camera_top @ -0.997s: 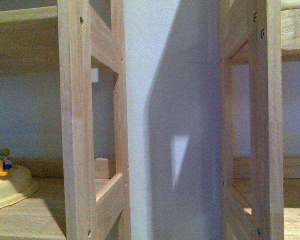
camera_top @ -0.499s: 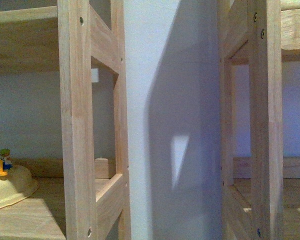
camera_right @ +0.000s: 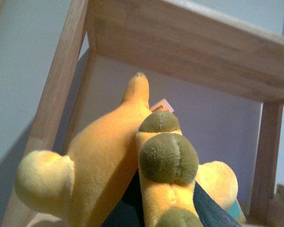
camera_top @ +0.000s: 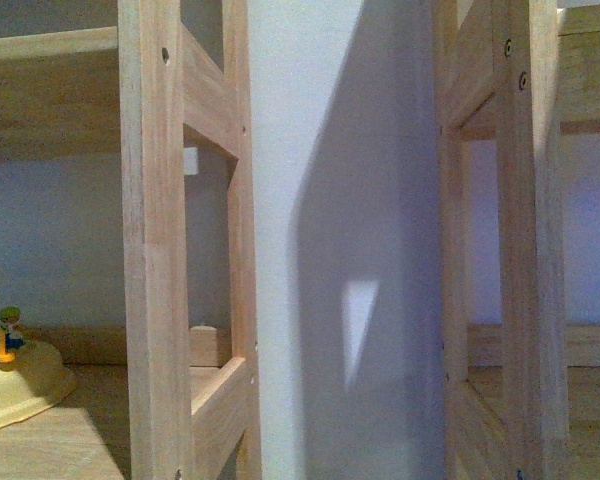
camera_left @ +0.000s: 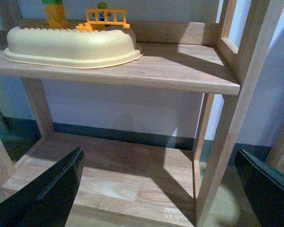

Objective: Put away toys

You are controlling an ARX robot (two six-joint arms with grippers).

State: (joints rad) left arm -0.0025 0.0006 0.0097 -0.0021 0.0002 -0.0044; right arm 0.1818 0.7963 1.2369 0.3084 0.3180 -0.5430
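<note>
Between your right fingers [camera_right: 213, 210], closed on it, the plush toy [camera_right: 99, 156] hangs below a wooden shelf [camera_right: 180, 42], not yet placed, while your left fingers [camera_left: 47, 194] stand wide apart, empty.

Plush animal [camera_right: 104, 156] partly off-frame

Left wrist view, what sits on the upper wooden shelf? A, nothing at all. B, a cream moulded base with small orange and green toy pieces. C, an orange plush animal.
B: a cream base carrying an orange toy fence rests on the shelf; the plush animal shows only in the right wrist view.
</note>
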